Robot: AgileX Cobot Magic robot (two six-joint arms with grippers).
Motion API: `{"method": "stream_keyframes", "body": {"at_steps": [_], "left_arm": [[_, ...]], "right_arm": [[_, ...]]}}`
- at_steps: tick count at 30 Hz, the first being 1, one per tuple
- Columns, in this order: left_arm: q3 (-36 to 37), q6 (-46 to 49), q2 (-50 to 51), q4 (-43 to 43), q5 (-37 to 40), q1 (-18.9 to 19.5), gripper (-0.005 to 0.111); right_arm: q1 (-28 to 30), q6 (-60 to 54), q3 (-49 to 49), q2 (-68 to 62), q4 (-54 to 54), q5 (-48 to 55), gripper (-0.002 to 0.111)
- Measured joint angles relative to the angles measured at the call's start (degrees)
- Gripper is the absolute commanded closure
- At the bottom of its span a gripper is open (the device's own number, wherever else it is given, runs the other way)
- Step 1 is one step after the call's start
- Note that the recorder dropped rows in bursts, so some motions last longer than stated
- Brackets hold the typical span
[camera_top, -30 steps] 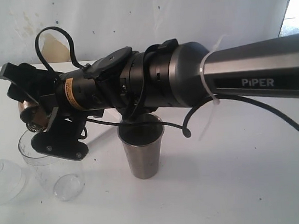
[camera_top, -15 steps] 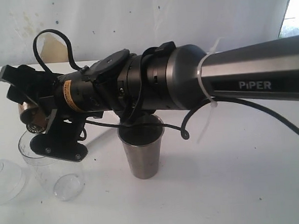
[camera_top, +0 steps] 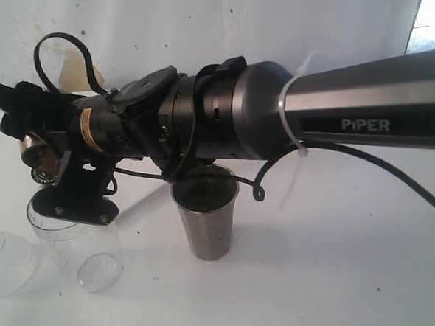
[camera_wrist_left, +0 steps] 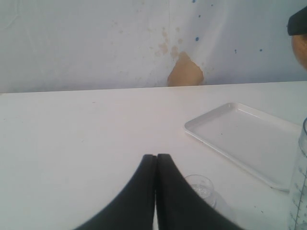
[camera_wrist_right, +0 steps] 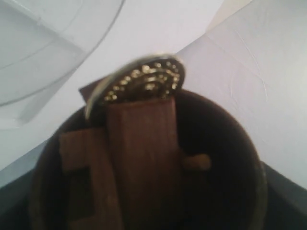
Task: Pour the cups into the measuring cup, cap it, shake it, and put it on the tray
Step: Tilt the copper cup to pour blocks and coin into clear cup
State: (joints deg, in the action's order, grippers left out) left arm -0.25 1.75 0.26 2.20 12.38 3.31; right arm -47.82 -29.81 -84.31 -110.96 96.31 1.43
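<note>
My right tool (camera_top: 43, 155) grasps the wooden cup (camera_top: 31, 153), tipped over the measuring cup (camera_top: 74, 242); my left tool (camera_wrist_left: 156, 159) is clenched, empty. I judge the steel tumbler (camera_top: 206, 221), capping, shaking and the tray (camera_wrist_left: 240, 136) all remain.

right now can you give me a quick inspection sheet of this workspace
surface: white table, no spills seen
job's things: steel tumbler upright; wooden cup tipped above the measuring cup, wooden blocks and a gold-dotted disc at its mouth; tray flat and empty
job's lid: clear domed piece beside the measuring cup
end effectors: right end effector closed on the wooden cup; left end effector shut, holding nothing
cables: black cable loops above the right wrist; another stretch hangs near the tumbler's rim
surroundings: stained white wall with a brown patch
</note>
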Motion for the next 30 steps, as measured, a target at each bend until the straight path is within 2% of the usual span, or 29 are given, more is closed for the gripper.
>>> {"method": "stream_keyframes", "body": {"at_steps": [30], "left_arm": [[0.0, 0.0, 0.0, 0.0, 0.0, 0.0, 0.106]], "right_arm": [[-2.1, -4.3, 0.0, 0.0, 3.2, 7.0, 0.108]]}}
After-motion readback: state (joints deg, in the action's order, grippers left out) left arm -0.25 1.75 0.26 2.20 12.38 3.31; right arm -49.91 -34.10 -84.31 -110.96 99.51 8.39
